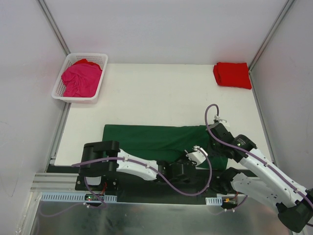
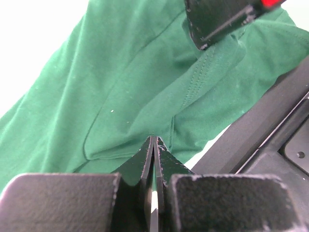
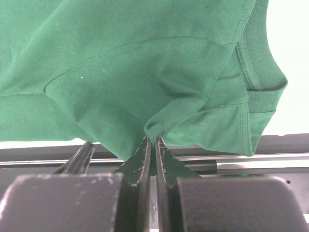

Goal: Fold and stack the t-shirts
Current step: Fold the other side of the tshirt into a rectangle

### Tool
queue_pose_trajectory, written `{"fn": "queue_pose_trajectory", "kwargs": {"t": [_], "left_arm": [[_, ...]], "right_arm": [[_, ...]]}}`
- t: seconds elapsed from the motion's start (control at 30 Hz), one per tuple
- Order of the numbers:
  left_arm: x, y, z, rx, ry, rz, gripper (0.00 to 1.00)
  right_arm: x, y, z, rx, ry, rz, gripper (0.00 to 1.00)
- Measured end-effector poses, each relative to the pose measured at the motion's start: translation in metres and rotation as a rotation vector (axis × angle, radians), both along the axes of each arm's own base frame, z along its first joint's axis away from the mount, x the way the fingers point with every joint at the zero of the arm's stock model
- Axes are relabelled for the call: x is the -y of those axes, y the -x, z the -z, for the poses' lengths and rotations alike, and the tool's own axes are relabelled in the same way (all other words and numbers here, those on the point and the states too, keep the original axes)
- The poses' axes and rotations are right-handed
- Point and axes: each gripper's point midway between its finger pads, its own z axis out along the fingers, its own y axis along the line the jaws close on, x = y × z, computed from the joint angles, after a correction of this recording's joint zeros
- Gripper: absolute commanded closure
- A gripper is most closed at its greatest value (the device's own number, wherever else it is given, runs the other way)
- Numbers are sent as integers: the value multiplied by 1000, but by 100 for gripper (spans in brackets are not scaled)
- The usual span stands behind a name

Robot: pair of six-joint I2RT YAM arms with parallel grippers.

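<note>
The dark green t-shirt point(image 1: 156, 139) lies in a long folded strip along the table's near edge. My right gripper point(image 3: 154, 139) is shut on a small pinched fold of it near the collar point(image 3: 256, 72); it is at the shirt's right end in the top view point(image 1: 215, 145). My left gripper point(image 2: 154, 139) is shut, its tips at the shirt's near edge point(image 2: 145, 96), with a thin bit of green between them; in the top view point(image 1: 187, 161) it is close beside the right gripper. The red t-shirt point(image 1: 232, 74) lies folded at the back right. The magenta t-shirt point(image 1: 80, 78) is bunched in the basket.
The white lattice basket point(image 1: 100, 73) stands at the back left corner. Grey walls close in the table on three sides. Black and metal rails point(image 3: 203, 162) run along the near table edge, right under both grippers.
</note>
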Motion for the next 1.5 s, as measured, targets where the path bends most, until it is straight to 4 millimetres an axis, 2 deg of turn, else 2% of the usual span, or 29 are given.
{"fn": "queue_pose_trajectory", "kwargs": {"t": [0.07, 0.17, 0.2, 0.27, 0.37, 0.5, 0.67, 1.03, 1.07, 1.17, 1.2, 1.3, 1.5], "left_arm": [[-2, 0, -6, 1, 13, 1, 100], [-3, 0, -7, 1, 15, 0, 83], [-3, 0, -6, 1, 13, 0, 71], [-3, 0, -5, -1, 12, -1, 64], [-3, 1, -2, -6, 14, -4, 61], [-3, 6, 16, -8, -29, 5, 61], [-1, 6, 32, -8, -63, 5, 61], [5, 6, 35, -8, -63, 6, 64], [5, 6, 35, -8, -64, 6, 65], [5, 6, 36, -10, -64, 5, 78], [6, 6, 37, -11, -63, 4, 86], [6, 6, 40, -13, -66, 5, 93], [6, 6, 45, -12, -76, 5, 98]], "right_arm": [[0, 0, 0, 0, 0, 0, 96], [0, 0, 0, 0, 0, 0, 96], [0, 0, 0, 0, 0, 0, 96], [0, 0, 0, 0, -1, 0, 96], [0, 0, 0, 0, 0, 0, 96], [0, 0, 0, 0, 0, 0, 96], [0, 0, 0, 0, 0, 0, 96], [0, 0, 0, 0, 0, 0, 96], [0, 0, 0, 0, 0, 0, 96], [0, 0, 0, 1, 0, 0, 96], [0, 0, 0, 1, -1, 0, 96], [0, 0, 0, 1, -1, 0, 96], [0, 0, 0, 3, -2, 0, 96]]}}
